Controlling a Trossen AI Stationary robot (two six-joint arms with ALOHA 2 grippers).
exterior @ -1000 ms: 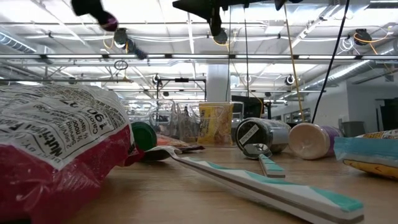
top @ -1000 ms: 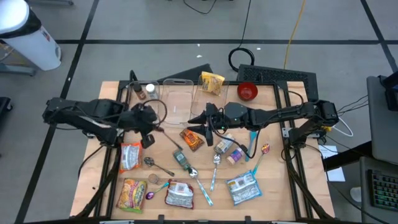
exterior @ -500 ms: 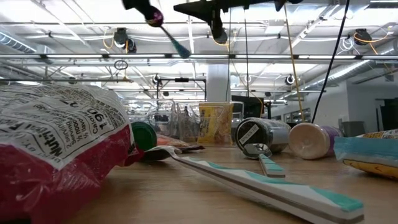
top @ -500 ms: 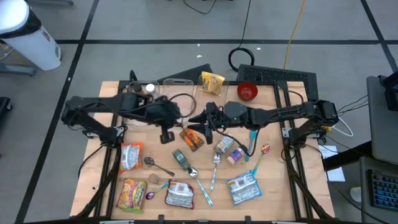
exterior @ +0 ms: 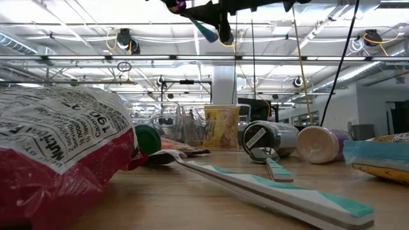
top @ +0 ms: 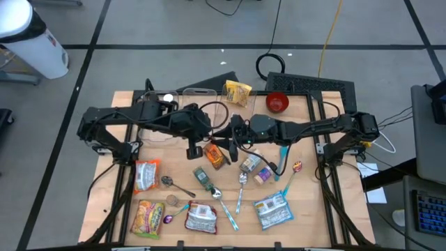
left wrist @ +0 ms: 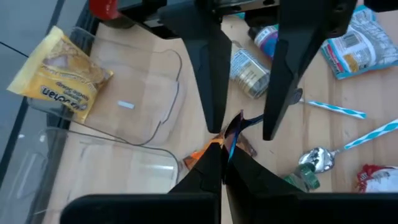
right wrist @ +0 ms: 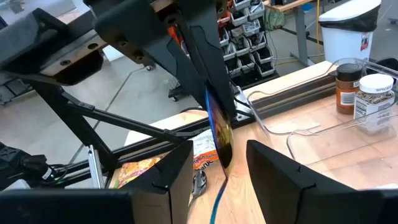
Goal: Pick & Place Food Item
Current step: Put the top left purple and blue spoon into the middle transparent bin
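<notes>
Handover: my left gripper [left wrist: 222, 163], clamped on a blue-handled purple spoon [right wrist: 219, 134], presents it between the right gripper's [right wrist: 217, 167] parted fingers; I'd close squarely. Orange snack packet [top: 215, 156] lies underneath.

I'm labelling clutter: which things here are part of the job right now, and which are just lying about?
In use: spoon, gripped by the shut left hand, inside the open right hand.
Lying about: red bowl, yellow bag, can, blue packet, other spoons.
</notes>
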